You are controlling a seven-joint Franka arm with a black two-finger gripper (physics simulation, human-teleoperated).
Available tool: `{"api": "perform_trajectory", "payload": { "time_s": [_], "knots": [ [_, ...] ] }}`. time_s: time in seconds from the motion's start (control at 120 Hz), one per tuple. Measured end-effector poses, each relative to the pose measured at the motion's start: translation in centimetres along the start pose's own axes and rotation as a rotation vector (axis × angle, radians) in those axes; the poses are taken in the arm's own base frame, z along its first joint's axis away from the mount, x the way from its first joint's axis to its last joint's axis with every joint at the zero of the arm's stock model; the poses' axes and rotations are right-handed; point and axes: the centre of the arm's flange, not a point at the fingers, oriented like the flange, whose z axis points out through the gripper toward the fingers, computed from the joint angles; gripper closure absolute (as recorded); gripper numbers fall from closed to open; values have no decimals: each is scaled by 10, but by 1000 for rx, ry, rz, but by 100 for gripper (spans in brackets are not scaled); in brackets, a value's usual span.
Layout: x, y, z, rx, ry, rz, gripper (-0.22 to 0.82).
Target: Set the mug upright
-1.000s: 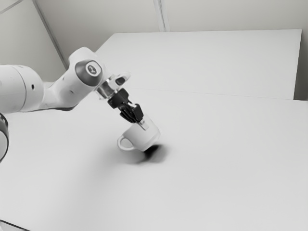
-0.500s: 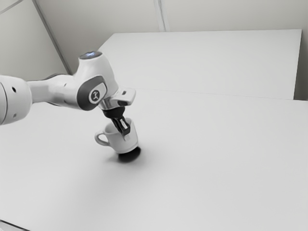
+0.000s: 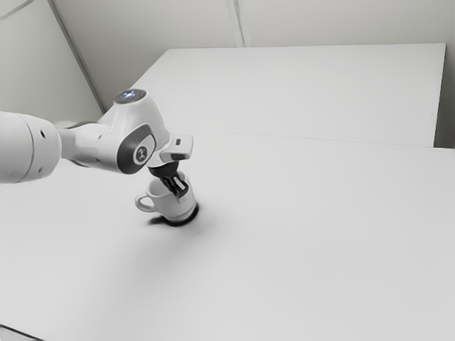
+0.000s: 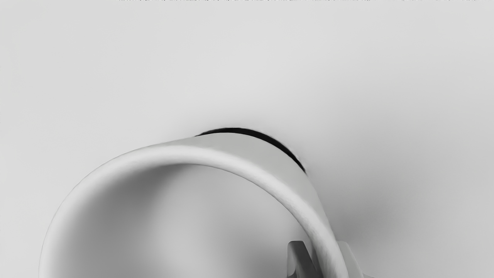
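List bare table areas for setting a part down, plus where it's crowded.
Bare: tabletop from the mug out to the exterior view's right edge, and from the mug down toward that view's bottom edge. Crowded: at the mug, with the end effector clamped on its wall and the arm coming in from the exterior view's left.

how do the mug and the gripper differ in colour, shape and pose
Colour: the mug is white, while the gripper is mostly black.
Shape: the mug is a round, hollow cup with a loop handle; the gripper ends in two narrow fingers.
Pose: the mug's mouth faces up, while the gripper points down into it at a slant.
Shared: they touch, the gripper shut on the mug's wall.
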Motion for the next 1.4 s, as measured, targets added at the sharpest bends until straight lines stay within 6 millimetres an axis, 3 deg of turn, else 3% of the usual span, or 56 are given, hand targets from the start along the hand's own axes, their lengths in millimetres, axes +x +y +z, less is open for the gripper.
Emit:
{"api": "perform_trajectory", "payload": {
  "time_s": [0.275, 0.533, 0.842, 0.875, 1.075, 1.258, 1.4],
  "knots": [
    [7, 3, 2, 68, 21, 57, 74],
    [-32, 17, 15, 45, -14, 46, 76],
    [-34, 21, 18, 48, -14, 11, 78],
    [-34, 21, 18, 47, -15, 7, 75],
    [-33, 23, 14, 30, -9, 0, 34],
    [-18, 21, -17, 46, 51, 7, 15],
    [40, -7, -94, 75, 111, -28, 9]
  ]
}}
